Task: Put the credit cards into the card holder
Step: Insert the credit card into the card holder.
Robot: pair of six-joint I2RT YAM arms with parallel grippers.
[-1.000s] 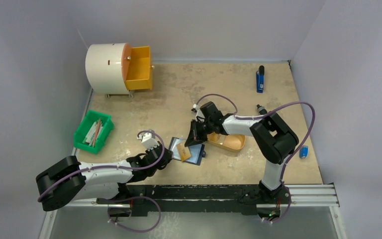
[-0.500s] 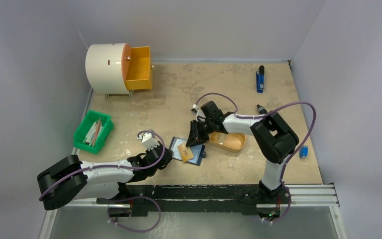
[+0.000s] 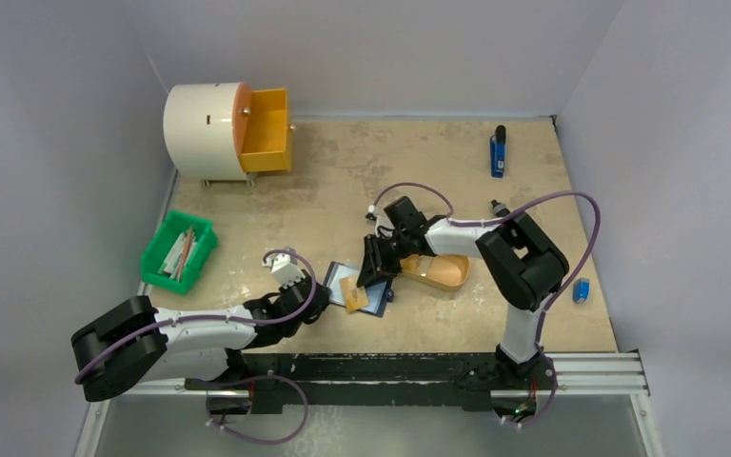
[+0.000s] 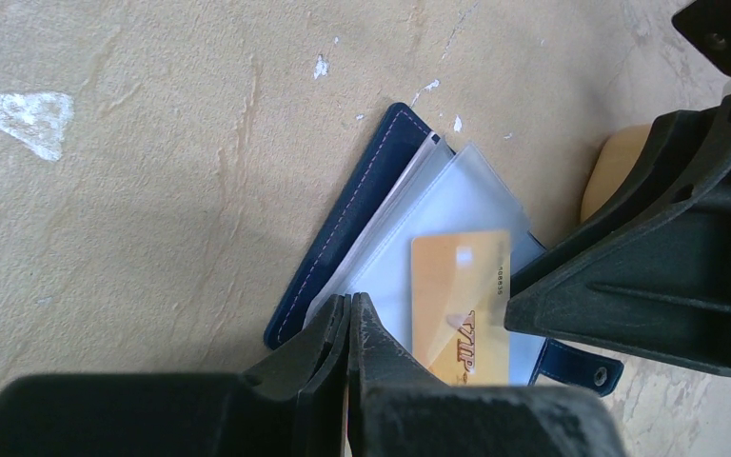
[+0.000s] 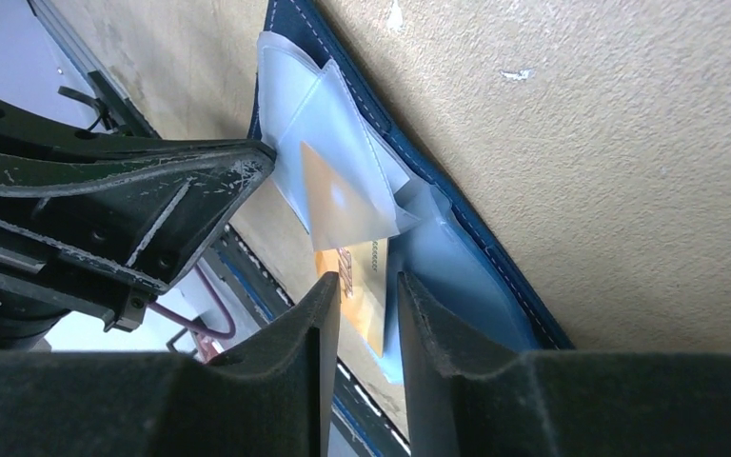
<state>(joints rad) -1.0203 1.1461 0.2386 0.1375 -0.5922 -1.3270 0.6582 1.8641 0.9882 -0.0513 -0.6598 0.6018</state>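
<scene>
**A:** Where is the holder?

**B:** The small navy-blue folding card holder (image 3: 339, 278) lies open on the tan, scuffed surface (image 3: 390, 162). It is between the two arms and just left of the orange oval tray (image 3: 443, 273). Its clear plastic sleeves (image 4: 466, 190) are fanned out, and the snap tab (image 4: 576, 367) points away from the spine.

**A:** And the card?

**B:** One orange-tan rectangular credit card (image 4: 460, 295) sits partway in a clear sleeve. Its upper end is under the plastic and the lettered end is sticking out.

**A:** What about the left jaws?

**B:** They're pressed together, with the fingertips (image 4: 381, 343) right at the near edge of the sleeves. I can't tell whether a sleeve is nipped between them.

**A:** And the right jaws?

**B:** They're slightly spread, hanging low over the holder from the tray side. In the wrist view the card's bare end shows in the gap between the fingertips (image 5: 295, 352), and neither one presses on it.

**A:** Anything else around?

**B:** There's a green plastic bin (image 3: 179, 252) of long sticks at the left. A white round cabinet (image 3: 205, 129) with its orange drawer (image 3: 266, 143) pulled out stands at the far left. Two small blue items are well apart from all this, one by the far edge (image 3: 498, 152) and one at the right (image 3: 582, 290).
</scene>
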